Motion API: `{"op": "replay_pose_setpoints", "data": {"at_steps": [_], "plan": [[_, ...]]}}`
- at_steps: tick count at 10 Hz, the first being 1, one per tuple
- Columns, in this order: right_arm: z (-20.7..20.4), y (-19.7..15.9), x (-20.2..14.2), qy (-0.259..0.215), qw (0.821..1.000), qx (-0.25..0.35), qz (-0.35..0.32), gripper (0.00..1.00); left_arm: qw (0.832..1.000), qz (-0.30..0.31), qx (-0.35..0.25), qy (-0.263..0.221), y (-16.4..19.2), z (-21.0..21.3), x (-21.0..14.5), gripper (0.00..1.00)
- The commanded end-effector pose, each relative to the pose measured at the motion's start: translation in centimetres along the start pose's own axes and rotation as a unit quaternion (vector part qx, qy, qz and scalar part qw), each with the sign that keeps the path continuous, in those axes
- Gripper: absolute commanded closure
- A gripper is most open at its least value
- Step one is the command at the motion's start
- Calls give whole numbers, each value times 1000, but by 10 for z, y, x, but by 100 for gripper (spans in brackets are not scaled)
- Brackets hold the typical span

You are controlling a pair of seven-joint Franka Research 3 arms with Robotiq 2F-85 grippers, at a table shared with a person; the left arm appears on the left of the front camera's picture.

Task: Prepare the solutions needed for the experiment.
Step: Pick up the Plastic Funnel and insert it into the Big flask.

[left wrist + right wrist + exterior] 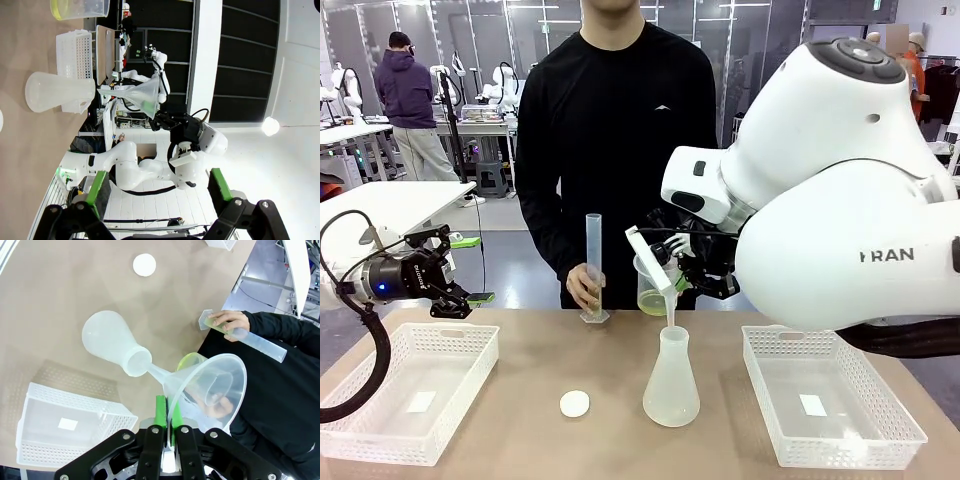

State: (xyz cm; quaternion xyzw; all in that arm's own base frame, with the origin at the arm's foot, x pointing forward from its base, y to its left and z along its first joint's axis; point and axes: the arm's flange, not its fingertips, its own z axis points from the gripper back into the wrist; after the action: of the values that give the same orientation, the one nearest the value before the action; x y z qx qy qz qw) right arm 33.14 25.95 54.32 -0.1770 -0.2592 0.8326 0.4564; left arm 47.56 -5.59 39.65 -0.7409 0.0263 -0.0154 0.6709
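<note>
**Funnel at the flask, solution waiting to be poured**

The solution [651, 304] is a shallow yellow-green layer in a clear beaker [645, 272]. The person holds the beaker above the bench, just behind the funnel [658, 268]. The right gripper [167, 412] has its jaws closed on the rim of the funnel. The funnel is tilted, with its spout at the mouth of the flask [672, 385]; whether it goes inside I cannot tell.

To do this step well, I think the funnel should be held steady and more upright, with the spout centred in the neck. Then the liquid runs down and not over the rim.

The left gripper [470, 268] hangs near the left basket [380, 440], its jaws open and empty. The person's other hand [583, 287] holds a tall cylinder [592, 240] standing on the bench. A white cap [574, 403] lies near the flask, and the right basket [840, 450] stands on its other side. Nothing blocks the pour, but the large right arm is close to the beaker.
</note>
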Motion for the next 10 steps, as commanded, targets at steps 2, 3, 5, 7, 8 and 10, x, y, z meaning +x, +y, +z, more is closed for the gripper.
{"op": "replay_pose_setpoints", "data": {"at_steps": [2,3,5,7,8,10], "plan": [[-16,6,-7,-12,1000,-6,-27,96,1000,-5,-1,0,-2,0,-2,0],[-21,8,-8,-13,999,-1,-34,96,1000,-5,-1,0,-2,0,-2,0],[-30,11,-10,-25,999,3,-38,96,1000,-5,-1,0,-2,0,-2,0],[-43,14,-12,-35,998,10,-45,96,1000,-5,-1,0,-2,0,-2,0],[-49,17,-13,-36,998,13,-50,96,1000,-5,-1,0,-2,0,-2,0],[-59,23,-13,-40,997,22,-62,96,1000,-5,-1,0,-2,0,-2,0]]}}
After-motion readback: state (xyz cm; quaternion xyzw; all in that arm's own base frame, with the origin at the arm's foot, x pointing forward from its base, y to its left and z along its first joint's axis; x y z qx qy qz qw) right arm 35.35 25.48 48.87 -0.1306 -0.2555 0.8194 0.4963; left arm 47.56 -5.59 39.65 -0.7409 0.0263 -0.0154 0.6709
